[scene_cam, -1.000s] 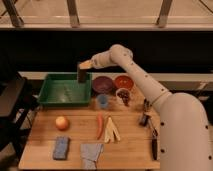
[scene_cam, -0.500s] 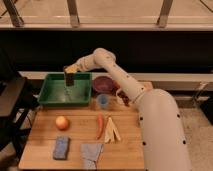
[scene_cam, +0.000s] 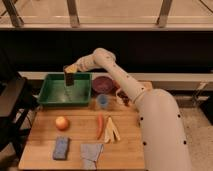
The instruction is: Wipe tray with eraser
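The green tray (scene_cam: 52, 95) sits at the back left of the wooden table. My gripper (scene_cam: 70, 70) reaches over the tray's far rim from the right and is shut on the dark eraser (scene_cam: 69, 78). The eraser hangs upright over the tray's back part. I cannot tell whether it touches the tray's floor.
A dark red bowl (scene_cam: 103, 83), a small blue cup (scene_cam: 102, 101) and a small dark item (scene_cam: 123, 98) stand right of the tray. In front lie an orange fruit (scene_cam: 62, 123), a carrot (scene_cam: 100, 125), pale sticks (scene_cam: 113, 131), a blue spongy block (scene_cam: 61, 148) and a grey cloth (scene_cam: 91, 153).
My arm has swung left, carrying the eraser from the tray's right rim to over the tray's back middle.
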You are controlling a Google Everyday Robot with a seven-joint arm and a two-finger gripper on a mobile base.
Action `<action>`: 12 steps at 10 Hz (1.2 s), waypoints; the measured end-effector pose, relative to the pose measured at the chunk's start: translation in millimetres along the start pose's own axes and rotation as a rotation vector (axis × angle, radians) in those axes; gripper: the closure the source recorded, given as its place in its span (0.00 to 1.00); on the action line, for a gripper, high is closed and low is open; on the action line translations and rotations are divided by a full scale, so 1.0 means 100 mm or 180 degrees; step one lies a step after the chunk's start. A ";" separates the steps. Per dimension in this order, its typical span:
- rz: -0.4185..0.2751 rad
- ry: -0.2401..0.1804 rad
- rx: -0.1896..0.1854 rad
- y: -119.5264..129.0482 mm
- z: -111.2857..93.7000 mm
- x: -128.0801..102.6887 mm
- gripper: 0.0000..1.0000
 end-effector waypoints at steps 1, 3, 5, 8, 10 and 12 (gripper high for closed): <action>-0.0050 -0.0020 0.0025 0.01 0.02 0.06 1.00; -0.0116 -0.0049 0.0064 0.00 0.07 0.22 1.00; -0.0120 -0.0015 0.0091 -0.01 0.13 0.37 1.00; 0.0015 0.0161 0.0128 -0.09 0.21 0.69 1.00; 0.0108 0.0327 0.0150 -0.09 0.22 0.87 1.00; 0.0168 0.0458 0.0188 -0.11 0.19 1.00 1.00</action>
